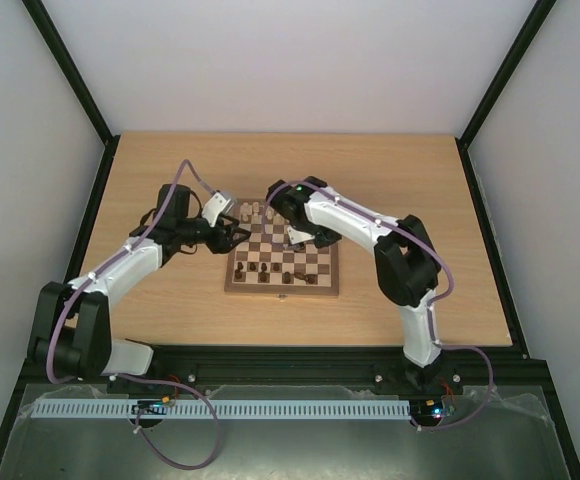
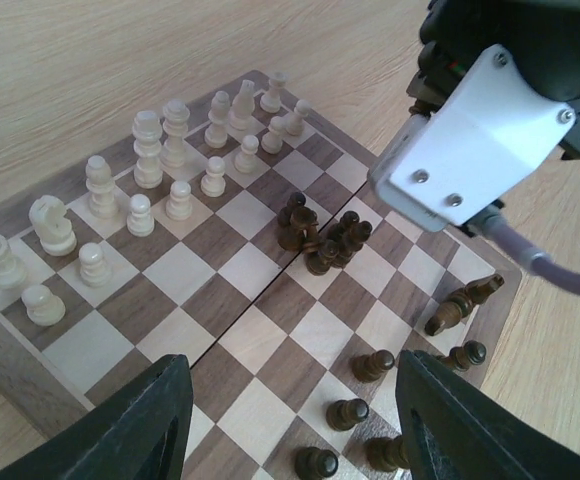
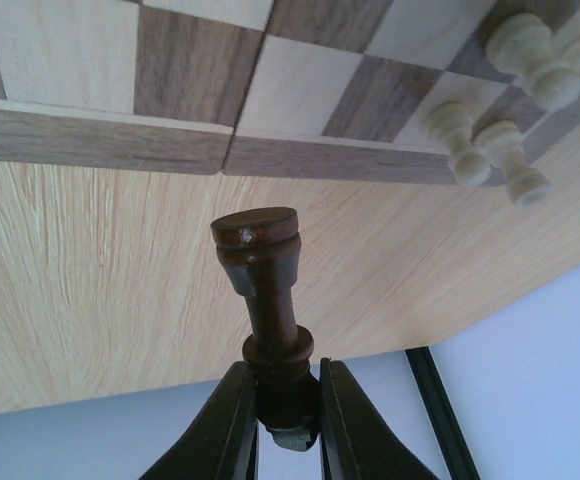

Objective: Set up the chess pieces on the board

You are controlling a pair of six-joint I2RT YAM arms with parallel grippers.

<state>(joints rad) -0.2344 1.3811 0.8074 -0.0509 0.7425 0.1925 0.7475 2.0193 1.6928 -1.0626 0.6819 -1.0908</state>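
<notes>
The board (image 1: 315,283) lies mid-table. In the left wrist view cream pieces (image 2: 150,150) stand along the board's (image 2: 180,270) far left side. A few dark pieces (image 2: 320,235) cluster mid-board, and dark pawns (image 2: 373,364) stand at the lower right, with one dark piece (image 2: 460,305) lying on its side. My left gripper (image 2: 290,430) is open and empty above the board's near squares. My right gripper (image 3: 285,400) is shut on a dark brown piece (image 3: 265,290), held by its upper end off the board's edge (image 3: 100,135), with cream pieces (image 3: 470,140) nearby.
The right arm's white wrist housing (image 2: 480,130) hangs over the board's far right corner in the left wrist view. Bare wooden table (image 1: 170,300) surrounds the board. Black frame posts (image 3: 440,410) and white walls bound the table.
</notes>
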